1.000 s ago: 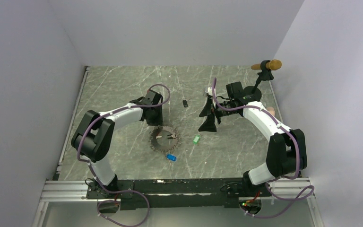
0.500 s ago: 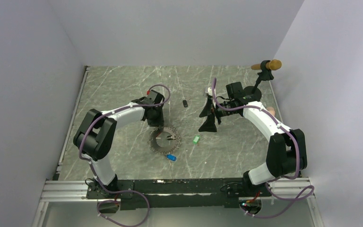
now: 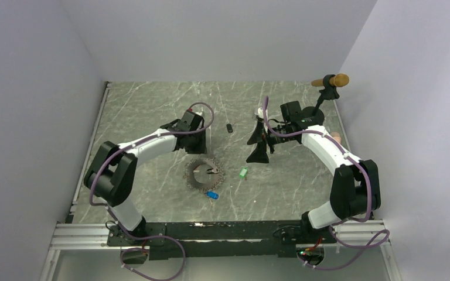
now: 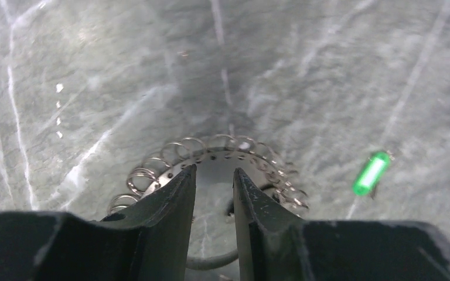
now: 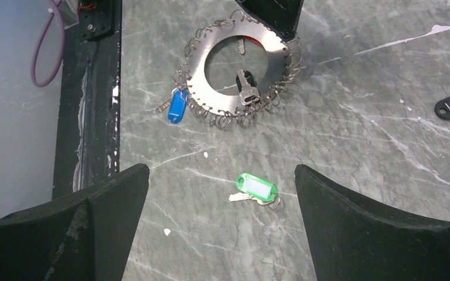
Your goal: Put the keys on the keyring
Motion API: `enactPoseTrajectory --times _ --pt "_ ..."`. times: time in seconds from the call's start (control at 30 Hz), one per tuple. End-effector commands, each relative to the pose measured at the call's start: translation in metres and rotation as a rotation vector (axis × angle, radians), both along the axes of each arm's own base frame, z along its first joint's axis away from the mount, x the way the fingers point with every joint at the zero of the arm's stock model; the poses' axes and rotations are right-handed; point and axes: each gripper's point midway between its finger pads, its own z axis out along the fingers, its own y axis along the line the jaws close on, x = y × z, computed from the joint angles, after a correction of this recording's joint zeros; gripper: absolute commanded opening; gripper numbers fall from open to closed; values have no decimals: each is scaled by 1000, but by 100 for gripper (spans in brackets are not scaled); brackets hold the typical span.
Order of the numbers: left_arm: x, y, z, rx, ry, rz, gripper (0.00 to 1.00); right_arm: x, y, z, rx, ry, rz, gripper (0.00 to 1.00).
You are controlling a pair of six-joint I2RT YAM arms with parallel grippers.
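Centrally, keyring [image 5: 196,67]: silvery toothed disc, wire loops; left jaws slightly parted, empty; right jaws wide, empty.

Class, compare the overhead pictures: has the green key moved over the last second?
No. The green key lies at the same spot, just right of the keyring.

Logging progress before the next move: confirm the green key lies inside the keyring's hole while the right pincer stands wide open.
Wrong in one point. The green key lies on the bare table, apart from the keyring, not inside its hole; the right wrist view shows it. The right pincer does stand wide open.
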Motion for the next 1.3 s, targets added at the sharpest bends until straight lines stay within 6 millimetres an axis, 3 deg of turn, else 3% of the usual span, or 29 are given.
enactPoseTrajectory --times 0.0,0.27,0.83,1.1,1.27 --pt "3 -33 42 -158 -146 -190 36 6 2 20 34 -74 19 100" --pt "1 -62 28 -171 -36 -251 35 6 2 20 34 -70 19 100" --pt "7 -51 -11 65 53 -245 27 5 2 20 37 -72 24 100" --pt "2 -58 -13 53 60 -274 28 5 2 21 38 -71 26 100" --pt "5 -56 2 47 2 -258 29 5 2 21 39 -72 26 100"
